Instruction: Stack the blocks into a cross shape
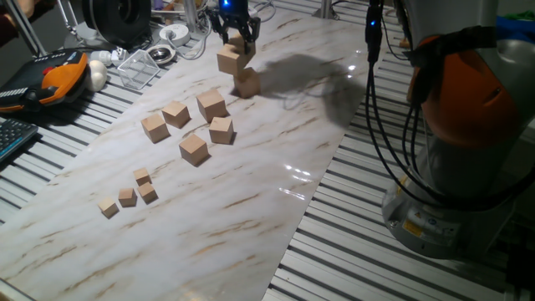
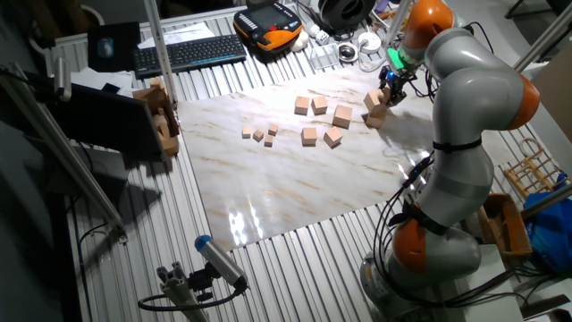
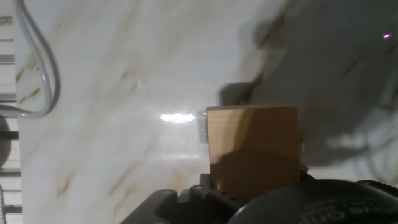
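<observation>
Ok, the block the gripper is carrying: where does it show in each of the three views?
One fixed view: the held block sits top centre, under the gripper, just above a second block on the marble board.
The other fixed view: upper right, over the right part of the board.
Hand view: lower centre-right, filling only a small part of the view.
Shared landmark: the marble board.

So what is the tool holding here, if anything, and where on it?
The tool holds one wooden block by its upper part, tilted, above another block on the marble board. The exact finger contact is hidden.
</observation>
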`<state>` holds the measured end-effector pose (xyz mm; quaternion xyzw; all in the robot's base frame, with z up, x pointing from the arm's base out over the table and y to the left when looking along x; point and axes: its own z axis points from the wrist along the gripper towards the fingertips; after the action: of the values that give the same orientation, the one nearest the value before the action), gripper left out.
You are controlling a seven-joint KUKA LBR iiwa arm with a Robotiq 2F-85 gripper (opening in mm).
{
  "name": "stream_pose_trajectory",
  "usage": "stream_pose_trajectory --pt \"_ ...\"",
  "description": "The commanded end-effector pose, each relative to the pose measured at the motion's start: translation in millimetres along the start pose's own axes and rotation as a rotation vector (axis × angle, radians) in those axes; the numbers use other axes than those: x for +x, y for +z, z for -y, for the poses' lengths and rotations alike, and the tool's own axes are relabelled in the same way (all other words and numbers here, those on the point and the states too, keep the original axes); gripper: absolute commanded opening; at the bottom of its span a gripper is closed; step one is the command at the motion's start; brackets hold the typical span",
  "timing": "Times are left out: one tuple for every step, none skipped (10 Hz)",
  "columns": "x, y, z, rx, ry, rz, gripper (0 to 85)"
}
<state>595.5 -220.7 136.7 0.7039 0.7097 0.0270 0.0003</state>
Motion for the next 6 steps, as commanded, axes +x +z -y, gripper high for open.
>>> stream_pose_trajectory --pt "0.3 -0.1 3.5 0.000 0.001 -0.002 0.0" --pt "0.9 -0.9 5.8 0.000 0.001 -0.005 0.0" --pt "2.0 0.1 8.5 -0.002 0.001 -0.005 0.0" --pt "3.0 3.4 12.7 -0.006 0.001 -0.007 0.0" --pt "3.2 6.6 16.3 -0.014 -0.004 -0.006 0.0" --pt "2.9 8.5 18.3 -0.019 -0.010 -0.009 0.0"
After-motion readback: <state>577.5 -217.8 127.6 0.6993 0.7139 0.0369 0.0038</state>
